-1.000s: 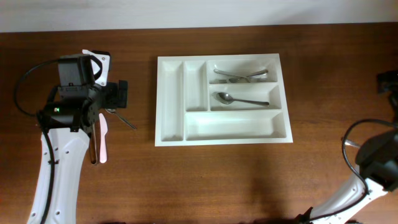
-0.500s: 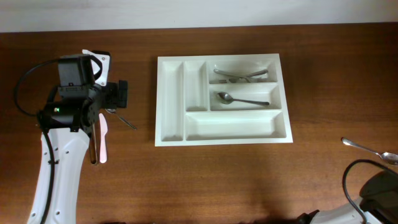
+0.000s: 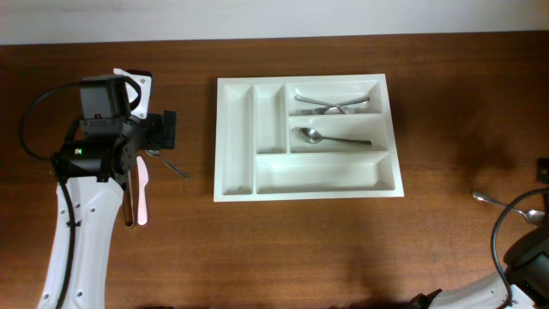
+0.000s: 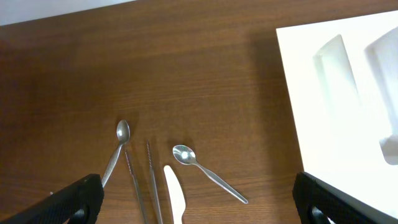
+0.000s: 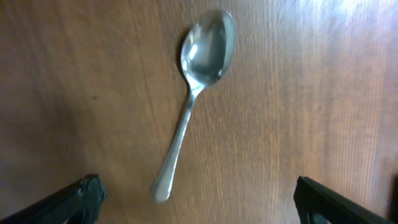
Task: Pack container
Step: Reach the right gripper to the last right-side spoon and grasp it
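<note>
I see maybe three pieces point(image 3: 330, 137) in the large white plastic compartment tray point(image 3: 236, 137), loose steel cutlery point(image 4: 182, 154) outside, left gripper point(image 4: 202, 200) and right gripper point(image 5: 199, 200) gaping empty.

Brown wood table point(image 3: 343, 249). White container point(image 3: 221, 137) sits mid-desk, nearer the far edge. Nr left edge, loose cutlery side by side: long spoon point(image 4: 122, 132), 2 thin metal sticks point(image 4: 151, 180), white knife point(image 4: 175, 199), small spoon point(image 4: 182, 154) w/ handle angled twd container. By right edge, lone spoon point(image 5: 208, 50).
</note>
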Controlling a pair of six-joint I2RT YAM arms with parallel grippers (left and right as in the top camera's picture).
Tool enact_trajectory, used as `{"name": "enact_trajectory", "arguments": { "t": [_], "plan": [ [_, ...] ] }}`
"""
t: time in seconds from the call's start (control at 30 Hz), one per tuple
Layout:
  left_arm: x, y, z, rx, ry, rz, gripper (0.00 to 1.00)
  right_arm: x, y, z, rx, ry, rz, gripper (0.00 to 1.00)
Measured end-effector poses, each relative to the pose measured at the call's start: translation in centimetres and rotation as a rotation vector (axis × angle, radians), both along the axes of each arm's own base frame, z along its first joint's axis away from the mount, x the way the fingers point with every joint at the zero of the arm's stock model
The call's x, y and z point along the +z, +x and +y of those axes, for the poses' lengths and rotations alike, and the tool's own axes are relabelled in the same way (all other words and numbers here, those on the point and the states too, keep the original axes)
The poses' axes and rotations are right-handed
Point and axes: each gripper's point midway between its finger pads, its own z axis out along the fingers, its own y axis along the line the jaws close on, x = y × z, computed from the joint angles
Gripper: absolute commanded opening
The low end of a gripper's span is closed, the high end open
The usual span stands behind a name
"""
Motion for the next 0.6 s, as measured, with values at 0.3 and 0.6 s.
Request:
{"name": "enact_trajectory", "arguments": {
  "t": [0.3, 0.6],
  "plan": [
    [0.0, 0.0, 0.0, 0.0, 0.0, 0.0, 0.99, -5.4, 1.5, -0.3, 0.007, -0.044, -0.109, 0.99],
    [0.0, 0.0, 0.0, 0.0, 0.0, 0.0, 0.99, -8.2, 2.0, 0.4, 0.014, -0.045, -0.179, 0.79]
  ]
}}
